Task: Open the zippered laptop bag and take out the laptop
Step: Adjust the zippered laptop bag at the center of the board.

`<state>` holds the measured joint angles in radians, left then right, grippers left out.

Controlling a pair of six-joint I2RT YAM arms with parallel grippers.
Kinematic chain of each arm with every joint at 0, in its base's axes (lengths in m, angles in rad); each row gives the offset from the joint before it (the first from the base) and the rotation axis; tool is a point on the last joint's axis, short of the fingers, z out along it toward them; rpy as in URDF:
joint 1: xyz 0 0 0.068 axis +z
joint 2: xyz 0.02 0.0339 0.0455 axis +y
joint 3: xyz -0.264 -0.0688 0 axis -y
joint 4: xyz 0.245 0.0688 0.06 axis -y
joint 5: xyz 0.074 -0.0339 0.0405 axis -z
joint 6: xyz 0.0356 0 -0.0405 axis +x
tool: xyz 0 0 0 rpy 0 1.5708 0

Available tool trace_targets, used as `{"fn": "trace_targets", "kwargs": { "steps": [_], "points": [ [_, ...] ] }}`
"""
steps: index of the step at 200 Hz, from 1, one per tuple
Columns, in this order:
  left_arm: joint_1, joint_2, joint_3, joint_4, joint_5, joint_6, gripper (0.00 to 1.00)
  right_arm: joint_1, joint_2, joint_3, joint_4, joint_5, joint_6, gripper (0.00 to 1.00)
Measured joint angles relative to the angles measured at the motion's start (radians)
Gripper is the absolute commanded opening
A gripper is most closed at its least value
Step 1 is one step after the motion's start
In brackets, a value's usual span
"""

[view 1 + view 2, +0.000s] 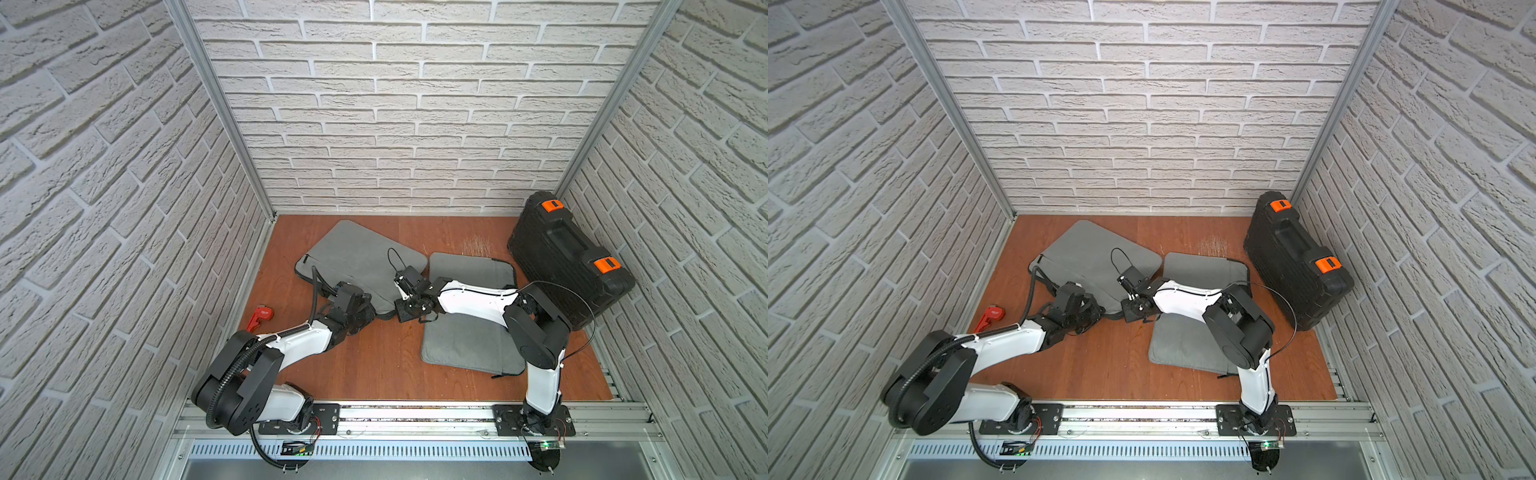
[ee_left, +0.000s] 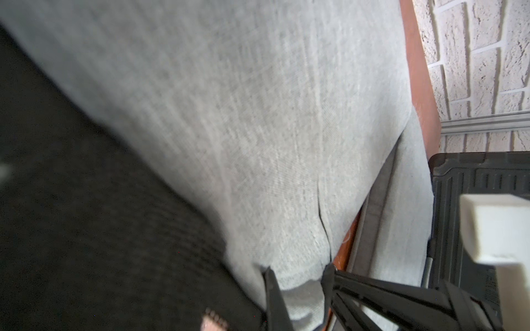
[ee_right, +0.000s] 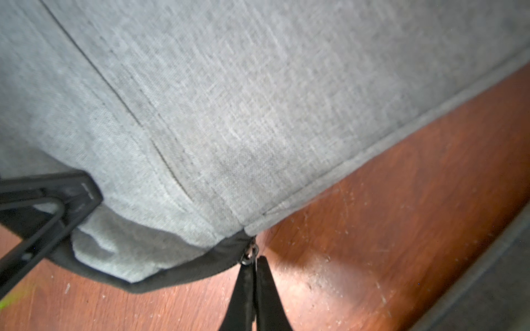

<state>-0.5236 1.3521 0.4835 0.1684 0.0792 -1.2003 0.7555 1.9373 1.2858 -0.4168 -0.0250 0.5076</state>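
Although a pale mark shows on the red pipe wrench [image 1: 261, 313] at 9 o'clock, it is too small to read. The black tool case [image 1: 569, 257] at 2 o'clock has two orange latches [image 1: 552, 205], and any print on them is likewise too small to tell.

In both top views the bench [image 1: 374, 365] is reddish-brown wood grain. It is scuffed pale near 1 o'clock, and the right wrist view shows it dusty and scratched. White brick-pattern walls [image 1: 415, 104] close it on three sides, and an aluminium rail [image 1: 415, 413] along 6 o'clock carries both arm bases.

The grey laptop bag [image 1: 357, 253] lies flat at 11 o'clock, its near corner toward the middle. The left pincer [image 2: 298, 278] is clamped on the fabric at that corner. The right pincer [image 3: 254, 269] is pressed together on the metal zipper pull [image 3: 250, 253] at the black-trimmed edge. A second grey sleeve [image 1: 465, 340] lies just beside the bag at 4 o'clock, partly under the right arm.
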Motion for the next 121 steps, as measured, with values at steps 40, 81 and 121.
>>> {"fn": "trace_targets", "kwargs": {
  "steps": [40, 81, 121],
  "points": [
    [0.003, -0.022, -0.008, -0.016, 0.0, 0.012, 0.0, 0.0, 0.0, 0.001, -0.002, -0.019, -0.008, 0.06],
    [0.006, -0.021, -0.008, -0.016, 0.006, 0.02, 0.0, -0.005, 0.0, -0.001, 0.001, -0.035, -0.018, 0.12],
    [0.008, -0.008, -0.006, -0.013, 0.011, 0.022, 0.09, -0.025, -0.004, -0.029, 0.017, -0.045, -0.041, 0.21]
  ]
}}
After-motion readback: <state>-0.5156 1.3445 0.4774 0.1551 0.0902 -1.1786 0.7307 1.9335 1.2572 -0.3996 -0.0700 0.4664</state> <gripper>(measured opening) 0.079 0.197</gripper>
